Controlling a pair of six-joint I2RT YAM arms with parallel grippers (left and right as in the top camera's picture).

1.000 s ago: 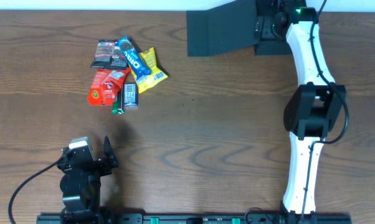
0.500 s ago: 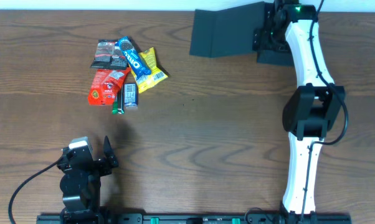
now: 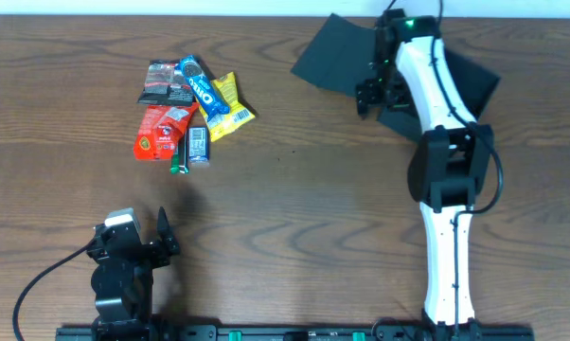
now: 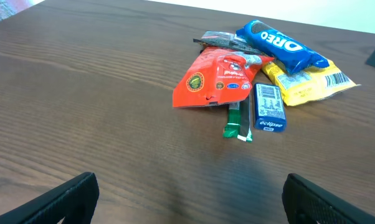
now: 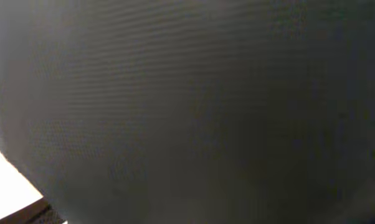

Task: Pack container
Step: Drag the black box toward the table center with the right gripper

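Overhead view: the container (image 3: 338, 61), a dark matte box, sits in the upper right of the frame, turned askew to the surface (image 3: 294, 199) edges. One dark panel reaches left of the right arm (image 3: 427, 76). Another shows to the right of that arm. The arm crosses over the middle of the box.

Right pincer (image 3: 368, 91): placed at the lower edge of the container, dark against dark. The right wrist view is filled almost wholly by a dark, finely textured face, with a pale sliver at lower left. No fingers can be made out, so whether it grips the box cannot be told.

Left pincer (image 4: 187, 202): fingertips at the two lower corners of the left wrist view, spread wide, nothing between them. In the overhead view it sits at lower left, well apart from the container.

Snack cluster, upper left of the overhead frame:
- blue Oreo packet (image 4: 281, 45), overlapping the yellow packet (image 4: 312, 84)
- red pouch (image 4: 215, 78), with a black packet (image 4: 225, 40) behind it
- Eclipse gum pack (image 4: 270, 107), just beside the red pouch
- green-and-white stick (image 4: 235, 123), poking out from under the red pouch
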